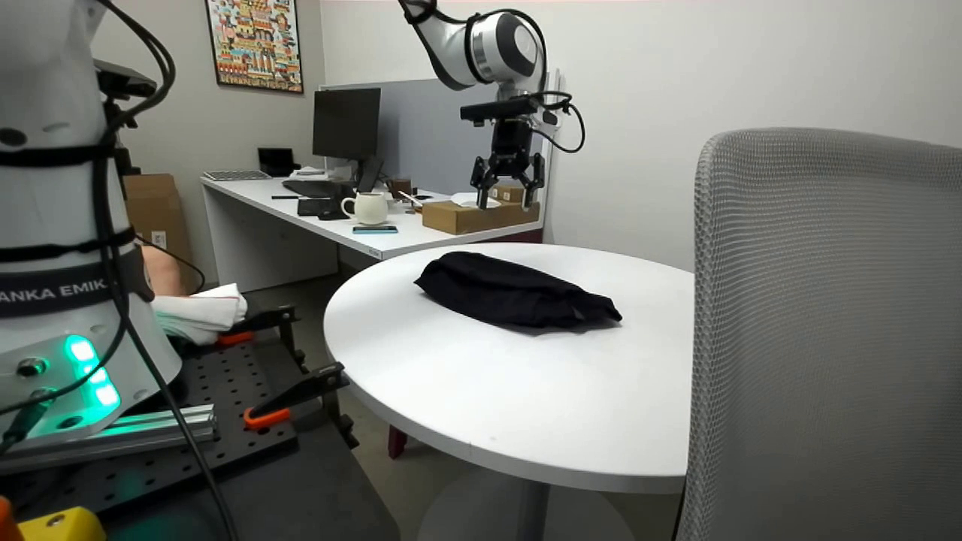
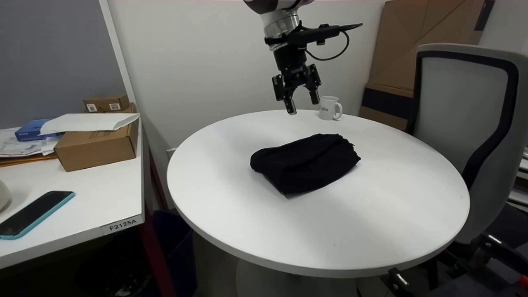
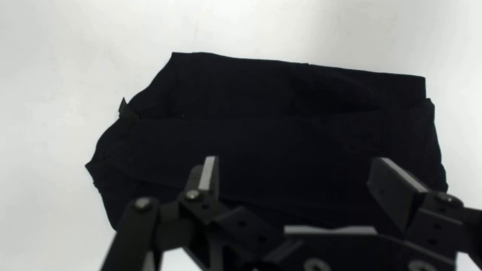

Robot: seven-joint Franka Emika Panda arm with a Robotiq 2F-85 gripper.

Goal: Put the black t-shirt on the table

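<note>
The black t-shirt lies in a loosely folded, flat heap on the white round table. The black t-shirt shows in both exterior views [image 1: 511, 293] [image 2: 307, 165] and fills much of the wrist view [image 3: 271, 90]. The table top shows around it in both exterior views [image 1: 451, 376] [image 2: 330, 231] and in the wrist view [image 3: 52, 82]. My gripper [image 1: 505, 201] [image 2: 304, 106] is open and empty, pointing down, raised above the table and apart from the cloth. In the wrist view my gripper [image 3: 295, 171] has its fingers wide apart, with the black cloth below and beyond them.
A white mug [image 2: 328, 108] stands at the table's edge in an exterior view. A grey mesh chair [image 1: 827, 338] [image 2: 466, 99] stands beside the table. A white desk [image 2: 103, 185] with cardboard boxes [image 1: 477, 218], a monitor [image 1: 346, 124] and a phone [image 2: 35, 214] adjoins the other side.
</note>
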